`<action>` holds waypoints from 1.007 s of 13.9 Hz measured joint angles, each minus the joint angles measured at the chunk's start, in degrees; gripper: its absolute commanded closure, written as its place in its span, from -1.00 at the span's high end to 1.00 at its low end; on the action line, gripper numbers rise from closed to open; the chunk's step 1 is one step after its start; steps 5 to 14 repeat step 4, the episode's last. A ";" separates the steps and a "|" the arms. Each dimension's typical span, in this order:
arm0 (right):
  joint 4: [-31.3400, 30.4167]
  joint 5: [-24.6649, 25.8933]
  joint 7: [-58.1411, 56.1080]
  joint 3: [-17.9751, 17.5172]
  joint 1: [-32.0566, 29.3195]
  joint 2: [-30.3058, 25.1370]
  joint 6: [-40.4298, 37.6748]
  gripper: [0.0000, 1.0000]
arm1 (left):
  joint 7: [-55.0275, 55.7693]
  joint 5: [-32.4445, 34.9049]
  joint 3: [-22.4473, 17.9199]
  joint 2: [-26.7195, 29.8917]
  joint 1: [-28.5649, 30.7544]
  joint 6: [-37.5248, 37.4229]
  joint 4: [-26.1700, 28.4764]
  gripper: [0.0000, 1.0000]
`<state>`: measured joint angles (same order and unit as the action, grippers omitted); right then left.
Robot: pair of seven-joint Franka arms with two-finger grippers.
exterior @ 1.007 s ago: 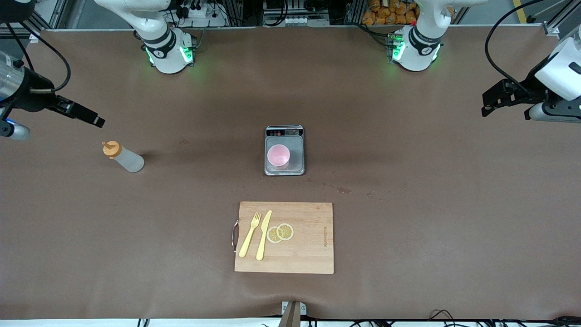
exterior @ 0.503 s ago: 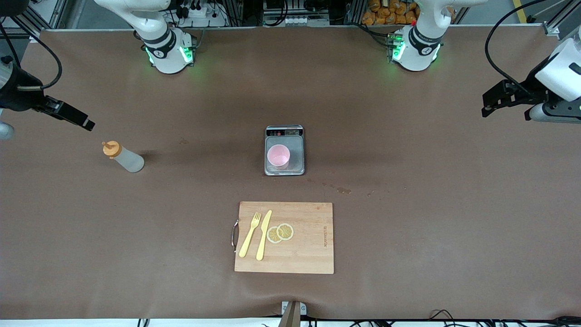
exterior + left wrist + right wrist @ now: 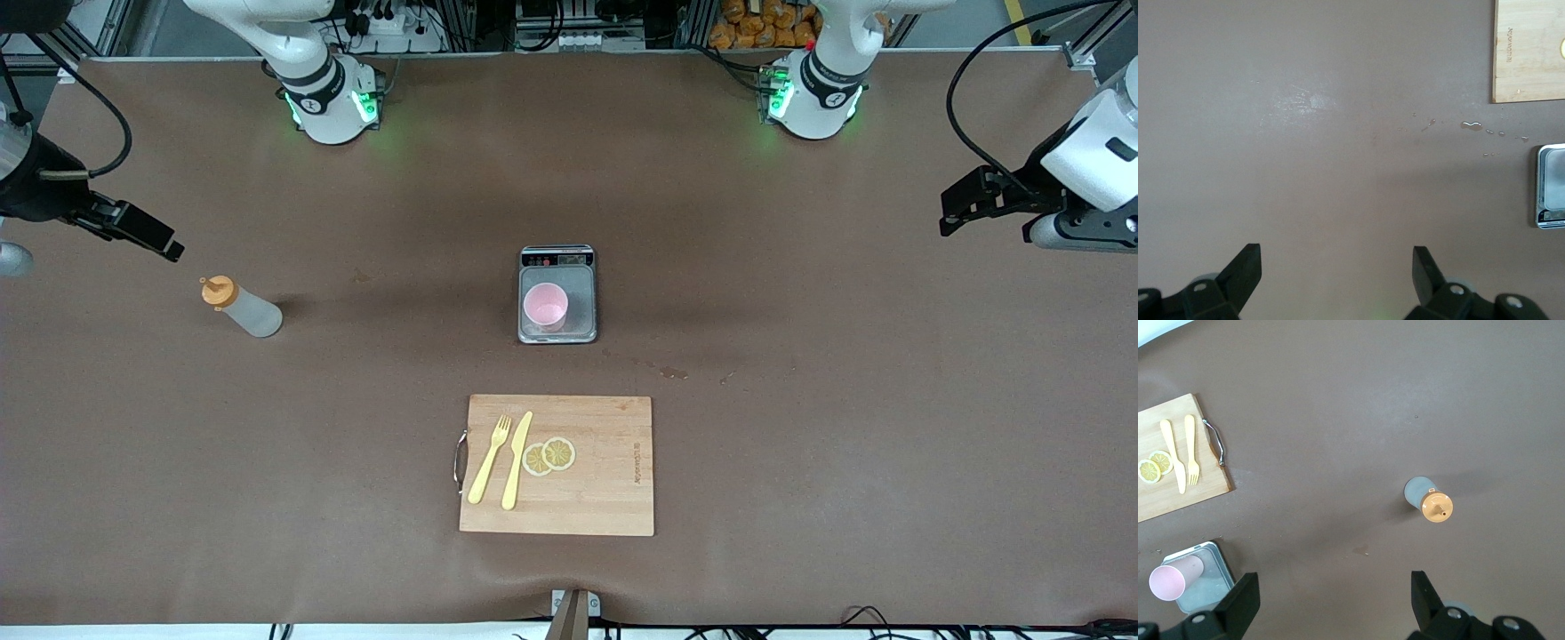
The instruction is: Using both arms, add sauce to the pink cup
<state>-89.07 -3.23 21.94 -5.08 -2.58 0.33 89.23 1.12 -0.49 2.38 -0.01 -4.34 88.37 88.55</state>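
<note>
**Both grippers open in the air, sauce bottle and cup untouched**

Front view: the table is covered with a plain brown sheet, marked by a few small wet spots near the scale. Along its upper edge stand the two arm bases with green lights, with cables and metal framing above them. The sauce stands upright on the table toward the right arm's end, its orange cap on top. The pink cup sits on the plate of a small scale at the table's middle. Nearer the camera lies a wooden cutting board carrying a yellow fork, a yellow knife and two lemon slices. The right gripper hangs over bare table beside the sauce, clear of it. The left gripper hangs over the left arm's end of the table, well apart from everything.

Left wrist view: the left gripper has its fingers spread wide over bare brown table, holding nothing. A corner of the cutting board, the wet spots and the edge of the scale show.

Right wrist view: the right gripper is likewise spread wide and empty. The sauce stands below it, with open table all around it. The pink cup on the scale and the cutting board with its cutlery lie well apart from the bottle.
</note>
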 measured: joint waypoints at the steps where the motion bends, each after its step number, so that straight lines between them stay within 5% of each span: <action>1: 0.00 0.05 0.00 0.00 0.00 0.12 0.00 1.00 | 0.00 0.00 0.01 0.00 0.00 0.00 -0.09 1.00; 14: 0.00 0.08 0.00 -0.01 0.00 0.25 0.00 1.00 | 0.00 0.00 0.07 0.00 -0.02 0.00 -0.14 1.00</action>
